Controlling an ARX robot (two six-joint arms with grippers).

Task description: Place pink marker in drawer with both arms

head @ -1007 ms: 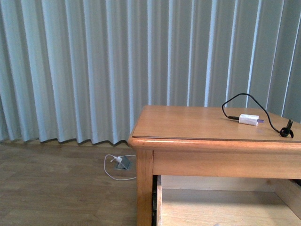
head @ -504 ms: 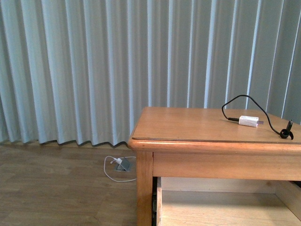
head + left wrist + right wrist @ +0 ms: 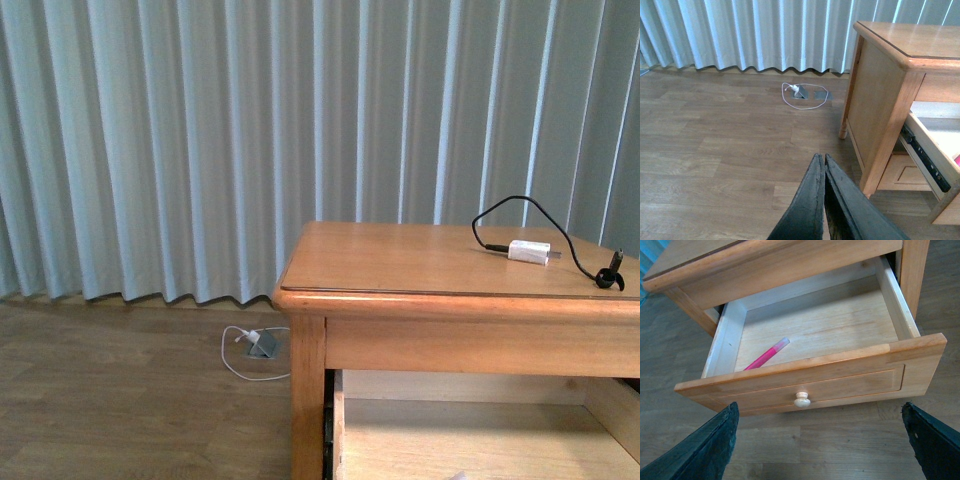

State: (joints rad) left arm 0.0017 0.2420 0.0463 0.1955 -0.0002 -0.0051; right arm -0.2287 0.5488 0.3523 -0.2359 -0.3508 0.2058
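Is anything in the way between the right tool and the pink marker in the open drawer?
Only the front panel of the drawer. The open right tool sits outside it, and the panel's top edge hides the lower end of the pink marker, which already lies inside.

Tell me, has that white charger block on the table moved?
No. The white charger block sits at the same spot on the tabletop, just as far from its front edge; the whole view shifted slightly.
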